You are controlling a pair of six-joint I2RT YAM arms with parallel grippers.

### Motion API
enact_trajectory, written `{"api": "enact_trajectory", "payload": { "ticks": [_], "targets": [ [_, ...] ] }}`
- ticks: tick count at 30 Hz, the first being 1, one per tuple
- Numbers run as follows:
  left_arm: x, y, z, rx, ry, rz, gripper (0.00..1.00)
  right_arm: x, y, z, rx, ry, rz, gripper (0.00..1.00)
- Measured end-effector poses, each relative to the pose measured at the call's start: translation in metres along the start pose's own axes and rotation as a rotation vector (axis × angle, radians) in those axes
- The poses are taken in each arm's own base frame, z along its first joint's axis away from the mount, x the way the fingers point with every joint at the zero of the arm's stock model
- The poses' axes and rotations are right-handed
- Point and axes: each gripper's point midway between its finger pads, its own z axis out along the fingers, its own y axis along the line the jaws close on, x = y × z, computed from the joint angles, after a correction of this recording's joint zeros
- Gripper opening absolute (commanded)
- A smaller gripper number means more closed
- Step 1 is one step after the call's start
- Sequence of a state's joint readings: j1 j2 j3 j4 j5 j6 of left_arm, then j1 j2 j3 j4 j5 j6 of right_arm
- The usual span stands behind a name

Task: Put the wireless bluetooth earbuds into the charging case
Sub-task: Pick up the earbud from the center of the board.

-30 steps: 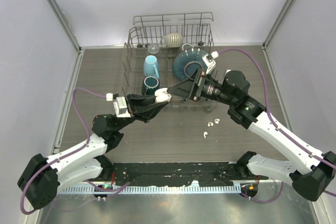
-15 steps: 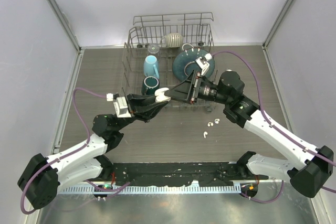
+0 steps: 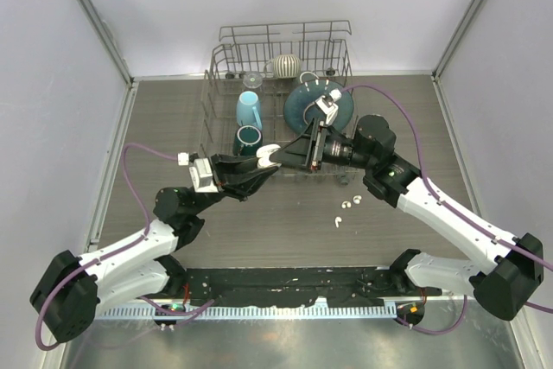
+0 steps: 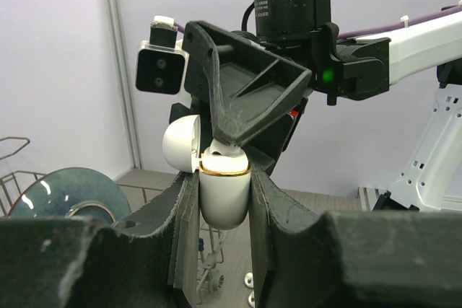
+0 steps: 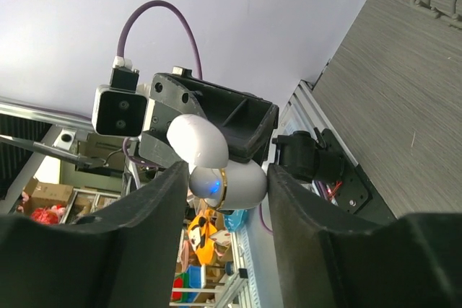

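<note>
Seating an earbud, by the look of it. Gripping the open case point(image 4: 224, 200) upright with the left gripper point(image 3: 263, 162), shut tight on its body. Reaching in from 3 o'clock with the right gripper point(image 3: 285, 156), jaws about half open astride the case mouth; cannot tell whether anything is pinched. Leaves three earbuds point(image 3: 346, 206) loose on the table point(image 3: 259, 231), at 4 o'clock from the case. Calls next for fine alignment over the socket. Has brought the right gripper closer and narrowed its jaws since a second ago.

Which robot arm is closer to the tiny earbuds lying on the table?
Right. The right arm's wrist sits just beside the earbuds; the left arm is far across the table.
</note>
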State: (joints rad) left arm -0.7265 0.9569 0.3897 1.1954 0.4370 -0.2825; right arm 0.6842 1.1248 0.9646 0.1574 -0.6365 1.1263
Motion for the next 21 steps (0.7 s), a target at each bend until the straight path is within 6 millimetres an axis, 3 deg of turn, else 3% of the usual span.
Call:
{"api": "enact_trajectory", "payload": {
  "ticks": [6,13,18,21],
  "targets": [
    [-0.002,0.0004,0.0011,-0.001,-0.006,0.001,0.0,0.0001,-0.0005,-0.0001,0.0,0.002,-0.002,0.34],
    [0.0017,0.0014,0.0013,-0.003,0.003,-0.004,0.0,-0.0006,-0.0039,-0.0004,0.013,0.0,-0.024,0.27],
    [0.0031,0.0017,0.0014,-0.004,0.007,-0.005,0.0,-0.0021,-0.0049,-0.0012,0.035,0.001,-0.059,0.27],
    [0.0033,0.0014,0.0015,-0.001,0.007,-0.005,0.0,-0.0028,-0.0044,-0.0016,0.042,0.003,-0.075,0.38]
  ]
}}
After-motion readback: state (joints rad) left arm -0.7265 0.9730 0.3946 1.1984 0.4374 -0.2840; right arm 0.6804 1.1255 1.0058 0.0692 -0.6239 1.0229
